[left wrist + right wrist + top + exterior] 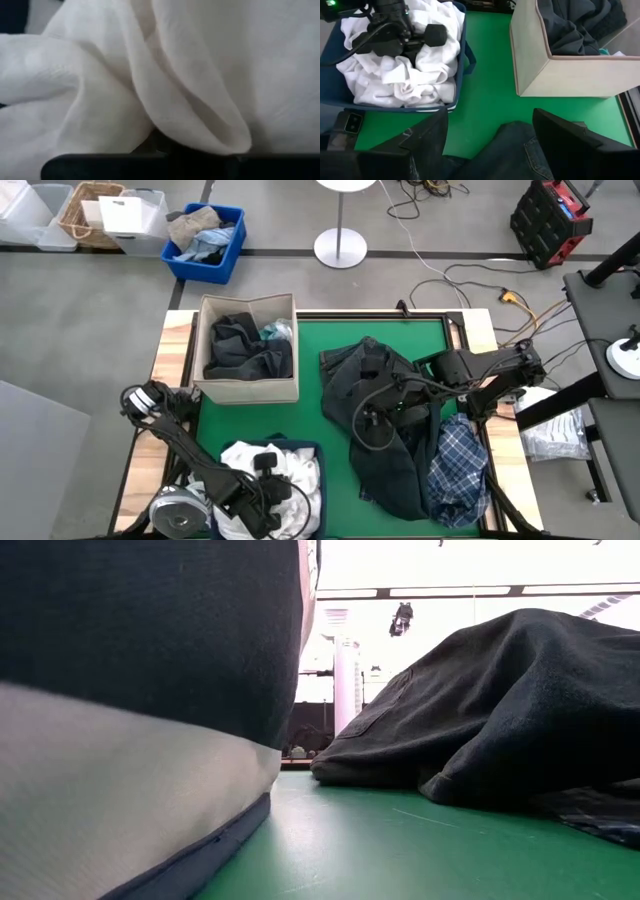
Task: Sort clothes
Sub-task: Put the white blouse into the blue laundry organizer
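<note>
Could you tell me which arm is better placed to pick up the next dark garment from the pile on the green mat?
The right. Its end effector hangs open directly over the dark garment pile, while the left end effector is down in the white clothes in the navy bin.

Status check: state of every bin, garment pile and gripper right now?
Beige bin: holds dark clothes, teal piece at edge.
Navy bin: full of white clothes.
Dark pile: loose on green mat.
Plaid shirt: on mat, beside pile.
Left gripper: down in the whites.
Right gripper: open over denim.
</note>
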Robot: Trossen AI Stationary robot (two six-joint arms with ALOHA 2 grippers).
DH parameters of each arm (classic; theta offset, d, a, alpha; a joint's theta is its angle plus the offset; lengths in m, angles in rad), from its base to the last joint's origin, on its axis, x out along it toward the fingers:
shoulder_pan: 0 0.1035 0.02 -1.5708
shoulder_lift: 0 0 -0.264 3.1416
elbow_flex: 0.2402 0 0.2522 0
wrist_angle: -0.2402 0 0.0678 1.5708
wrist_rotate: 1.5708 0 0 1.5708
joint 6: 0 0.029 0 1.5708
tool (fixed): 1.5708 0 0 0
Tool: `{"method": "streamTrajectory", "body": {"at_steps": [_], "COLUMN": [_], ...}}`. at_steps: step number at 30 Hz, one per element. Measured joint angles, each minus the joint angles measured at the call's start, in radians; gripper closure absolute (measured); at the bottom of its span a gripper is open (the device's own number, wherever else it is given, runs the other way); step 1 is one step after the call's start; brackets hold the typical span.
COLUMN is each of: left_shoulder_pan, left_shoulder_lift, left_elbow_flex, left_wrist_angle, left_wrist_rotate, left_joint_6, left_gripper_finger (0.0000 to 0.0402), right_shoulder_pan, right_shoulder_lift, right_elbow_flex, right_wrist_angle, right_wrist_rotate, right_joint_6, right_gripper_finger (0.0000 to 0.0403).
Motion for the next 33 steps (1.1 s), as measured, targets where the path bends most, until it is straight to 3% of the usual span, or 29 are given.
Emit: {"method": "streamTrajectory", "body": {"at_steps": [7, 15, 33], "left_shoulder_pan": [0.003, 0.004, 0.002], "left_shoulder_lift": [-0.004, -0.004, 0.006], "left_elbow_flex": [-0.125, -0.187, 0.197], "left_wrist_angle": [0.192, 0.282, -0.180], "left_wrist_rotate": [0.014, 0.026, 0.026], "left_joint_6": [0.009, 0.007, 0.080], "left_gripper_finger": [0.0401, 0.0401, 0.0401], "right_shoulder_pan": [0.000, 0.000, 0.000], "right_shoulder_lift": [0.005, 0.005, 0.005], "right_elbow_flex": [0.000, 0.000, 0.000], "right_wrist_angle": [0.000, 0.000, 0.000], "right_wrist_rotate": [0.000, 0.000, 0.000], "right_joint_6": [-0.004, -0.004, -0.027], "right_gripper_finger": [0.0131, 0.0124, 0.0128]}}
